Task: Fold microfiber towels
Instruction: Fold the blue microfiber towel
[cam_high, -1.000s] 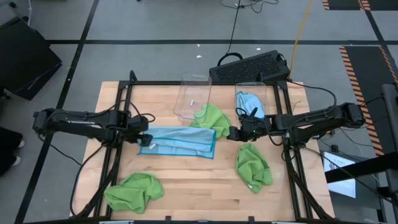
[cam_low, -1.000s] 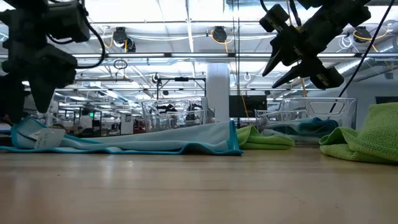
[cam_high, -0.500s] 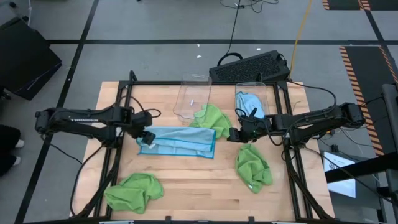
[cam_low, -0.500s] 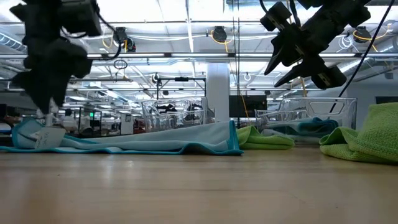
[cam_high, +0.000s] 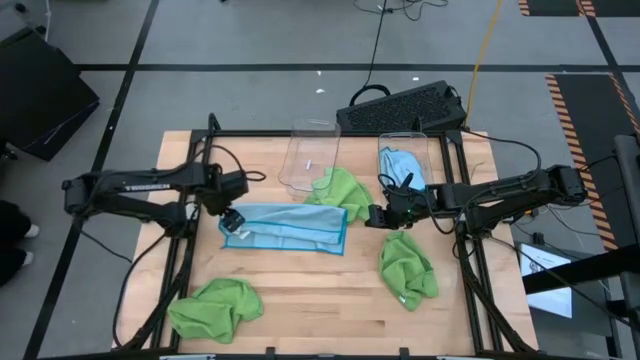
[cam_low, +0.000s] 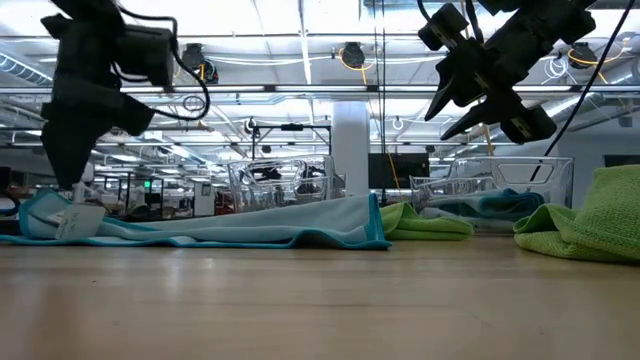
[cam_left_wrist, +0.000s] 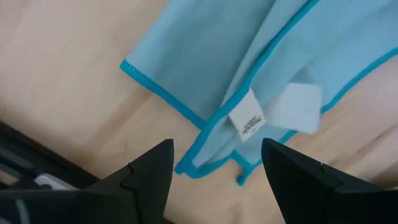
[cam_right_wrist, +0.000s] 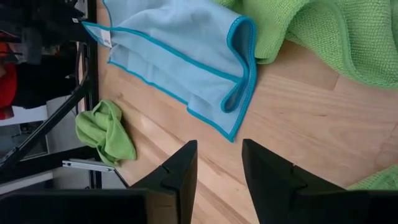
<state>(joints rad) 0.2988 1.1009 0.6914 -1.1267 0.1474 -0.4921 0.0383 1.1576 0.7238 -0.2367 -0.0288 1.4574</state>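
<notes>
Lying flat near the middle of the counter (cam_high: 300, 290), the folded light blue towel (cam_high: 290, 228) shows its white tags at the end nearest the left hand (cam_high: 229, 217), which hangs just above that end with its fingers (cam_left_wrist: 146, 174) apart and nothing between them; from the low view the fingertips show dark against the bright room, not touching the cloth. The right hand (cam_high: 375, 215) hovers off the towel's other end, above the counter, its fingers (cam_right_wrist: 180, 171) a narrow gap apart and empty. One green towel (cam_high: 340, 188) lies bunched partly under a clear bin (cam_high: 308, 155), a second green towel (cam_high: 407, 268) sits crumpled by the right arm, and a third green towel (cam_high: 215, 306) lies near the front left corner. Another blue towel (cam_high: 403, 165) sits inside a second clear bin (cam_high: 402, 140), partly hidden by its walls.
</notes>
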